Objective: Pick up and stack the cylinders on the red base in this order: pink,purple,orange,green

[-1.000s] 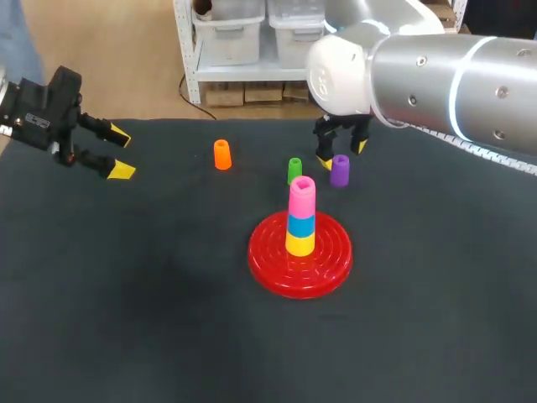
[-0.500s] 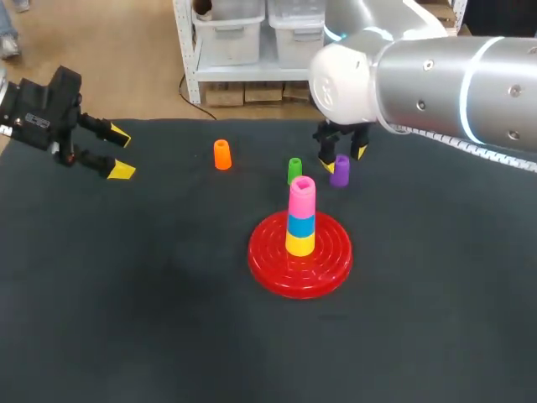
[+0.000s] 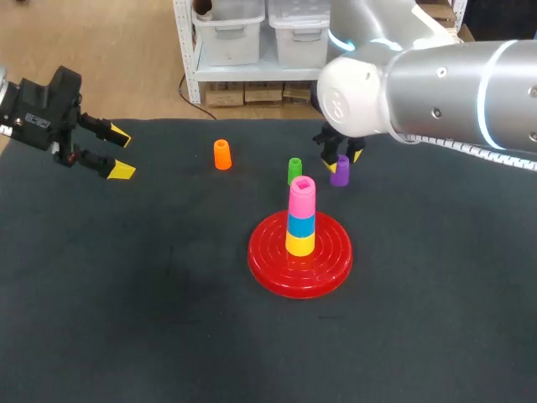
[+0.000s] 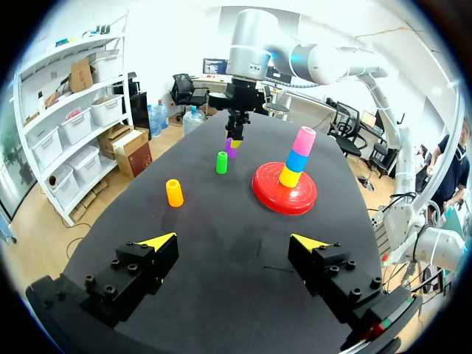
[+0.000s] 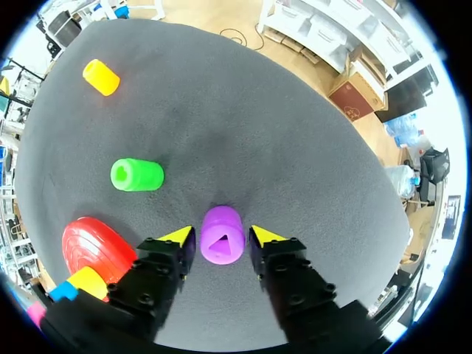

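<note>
The red base [image 3: 273,264] holds a stack of yellow, blue and pink cylinders, with the pink cylinder [image 3: 302,195] on top. Behind it stand the green cylinder [image 3: 294,170] and the purple cylinder [image 3: 340,170]; the orange cylinder [image 3: 221,154] is further left. My right gripper [image 5: 221,237] straddles the upright purple cylinder [image 5: 222,234], one yellow tip on each side with thin gaps showing, so it is open. In that view the green cylinder [image 5: 137,175] and orange cylinder [image 5: 100,77] lie ahead of the fingers. My left gripper [image 3: 117,151] hangs open and empty at the far left.
The dark table [image 3: 126,319] spreads wide in front of and to the left of the base. In the left wrist view, the orange cylinder [image 4: 174,192], green cylinder [image 4: 221,162] and red base [image 4: 284,198] sit well ahead of the left gripper [image 4: 232,243].
The right gripper's fingers have narrowed around the purple cylinder and the right arm has shifted slightly. The left arm and the cylinders have stayed put.
</note>
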Tool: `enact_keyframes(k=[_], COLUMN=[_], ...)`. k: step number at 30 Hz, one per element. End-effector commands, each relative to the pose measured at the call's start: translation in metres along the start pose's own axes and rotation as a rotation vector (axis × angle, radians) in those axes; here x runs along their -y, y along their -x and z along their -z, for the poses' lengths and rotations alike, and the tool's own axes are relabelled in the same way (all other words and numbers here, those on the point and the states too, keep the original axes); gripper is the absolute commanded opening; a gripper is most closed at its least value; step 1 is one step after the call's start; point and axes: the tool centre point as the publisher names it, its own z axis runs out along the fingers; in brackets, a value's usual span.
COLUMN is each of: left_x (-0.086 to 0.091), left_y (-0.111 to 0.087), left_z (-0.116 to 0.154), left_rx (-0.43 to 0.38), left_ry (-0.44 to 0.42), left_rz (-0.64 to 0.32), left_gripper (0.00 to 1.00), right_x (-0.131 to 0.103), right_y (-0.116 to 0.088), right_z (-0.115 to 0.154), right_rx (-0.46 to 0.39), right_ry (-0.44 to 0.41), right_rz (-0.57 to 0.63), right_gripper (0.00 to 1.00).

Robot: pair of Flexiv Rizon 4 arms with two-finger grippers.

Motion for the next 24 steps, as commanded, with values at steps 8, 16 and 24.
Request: enact_keyframes(k=[8, 16, 24], left_x=[0.0, 0.0, 0.0], left_y=[-0.001, -0.001, -0.001], left_z=[0.0, 0.0, 0.0], left_rx=[0.003, 0.003, 0.003], left_ry=[0.001, 0.001, 0.001], left_rz=[-0.002, -0.002, -0.002], left_gripper=[1.0, 1.0, 1.0], right_x=[-0.007, -0.066, -0.111], right_y=[0.003, -0.012, -0.05], right_z=[0.102, 0.199, 0.225], right_rx=[0.193, 0.285, 0.256], right_ry=[-0.019, -0.013, 0.039], right_rz=[0.106, 0.489, 0.664], right_gripper=[0.0, 0.0, 0.0])
